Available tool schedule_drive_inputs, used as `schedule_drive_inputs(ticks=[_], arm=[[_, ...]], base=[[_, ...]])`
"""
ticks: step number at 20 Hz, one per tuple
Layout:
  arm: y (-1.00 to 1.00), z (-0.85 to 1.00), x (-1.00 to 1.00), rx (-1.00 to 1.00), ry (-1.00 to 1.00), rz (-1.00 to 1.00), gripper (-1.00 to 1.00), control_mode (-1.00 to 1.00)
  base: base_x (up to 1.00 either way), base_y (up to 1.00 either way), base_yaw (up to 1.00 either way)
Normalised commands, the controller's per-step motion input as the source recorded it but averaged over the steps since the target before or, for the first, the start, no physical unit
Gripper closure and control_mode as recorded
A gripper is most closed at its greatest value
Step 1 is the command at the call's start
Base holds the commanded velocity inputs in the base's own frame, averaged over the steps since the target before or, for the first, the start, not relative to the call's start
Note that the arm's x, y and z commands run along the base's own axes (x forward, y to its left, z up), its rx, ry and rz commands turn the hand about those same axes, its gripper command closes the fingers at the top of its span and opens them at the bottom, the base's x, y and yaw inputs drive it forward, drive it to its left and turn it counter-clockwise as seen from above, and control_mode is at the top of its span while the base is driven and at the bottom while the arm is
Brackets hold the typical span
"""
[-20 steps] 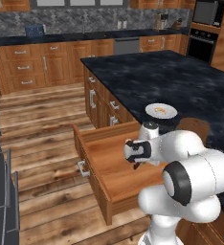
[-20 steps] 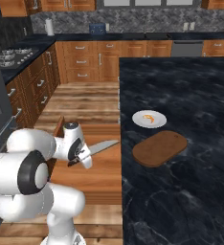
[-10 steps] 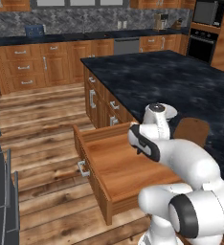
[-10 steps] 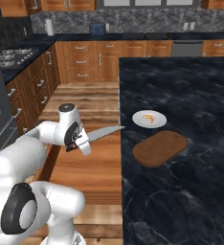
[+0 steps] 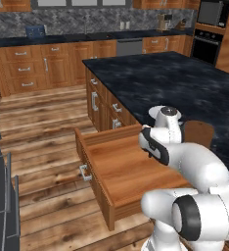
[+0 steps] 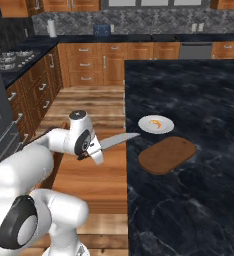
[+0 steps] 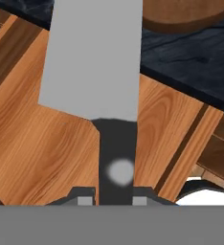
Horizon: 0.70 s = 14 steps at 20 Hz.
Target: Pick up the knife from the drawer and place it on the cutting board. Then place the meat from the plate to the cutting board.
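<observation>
The wide, shallow light-brown wooden drawer (image 5: pixel 131 174) stands pulled out from under the dark marbled tabletop (image 6: pixel 189 100), its wooden floor bare. On the tabletop, the round white shallow plate (image 6: pixel 148 126) holds the small orange curled piece of meat (image 6: pixel 156 122). At about 5 o'clock from the plate in the right base view, just beside it, lies the dark brown oval wooden cutting board (image 6: pixel 167 154), nothing on it.

The gripper (image 6: pixel 92 149) hangs above the open drawer, its fingers pinching the black handle of the large silver-grey-bladed knife (image 6: pixel 118 141). The blade points toward 2 o'clock, its tip reaching over the tabletop edge near the plate.
</observation>
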Motion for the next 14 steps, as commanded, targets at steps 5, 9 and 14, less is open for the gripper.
schedule_drive_inputs(ticks=[5, 9, 14], arm=[[-0.94, 0.2, 0.29, 0.04, -0.01, -0.11, 1.0, -1.0], [-0.92, 0.16, 0.33, 0.03, -0.08, -0.06, 1.0, -1.0], [-0.74, 0.03, 0.45, 0.01, -0.11, -0.01, 1.0, -1.0]], base=[[0.0, 0.0, 0.0], [0.0, 0.0, 0.0], [0.0, 0.0, 0.0]])
